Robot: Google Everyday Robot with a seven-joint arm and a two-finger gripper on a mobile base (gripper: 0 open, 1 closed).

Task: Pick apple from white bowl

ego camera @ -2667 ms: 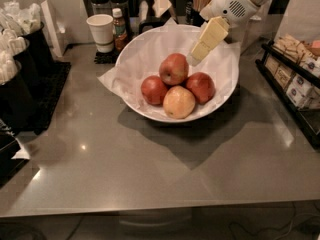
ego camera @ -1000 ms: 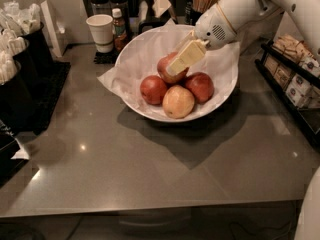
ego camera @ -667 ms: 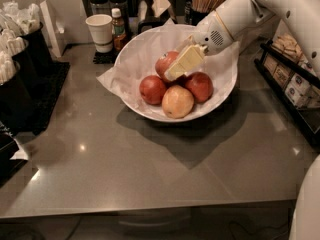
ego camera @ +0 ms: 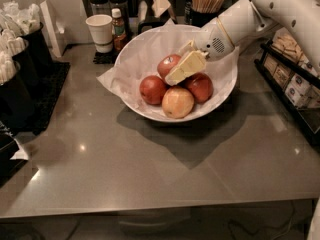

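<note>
From the one camera view I have, the gripper (ego camera: pixel 178 64) sits low inside the white bowl (ego camera: pixel 226 91), reaching in from the right rear at the end of the white arm (ego camera: pixel 280 9). Its cream fingers (ego camera: pixel 186 68) are spread: the near one slants down across the middle of the fruit, and only the tip of the far one shows behind it, with the back red apple partly between them. My target, the apple (ego camera: pixel 165 66), is the dull-red one with the small white sticker, at the back of the pile on the crinkled paper lining (ego camera: pixel 112 76). It lies just to the left of the claw, touching or very nearly touching the near finger, and I judge it partly inside the gap. The arm's axis runs from upper right to lower left, so the closing line goes roughly front to back across the apple. The pale yellow-pink apple (ego camera: pixel 177 102) is at the front, with two red apples (ego camera: pixel 152 89) and (ego camera: pixel 201 86) crowding either side. I would finish the squeeze here and lift, though the near finger seems to rest over the right-hand red one.
</note>
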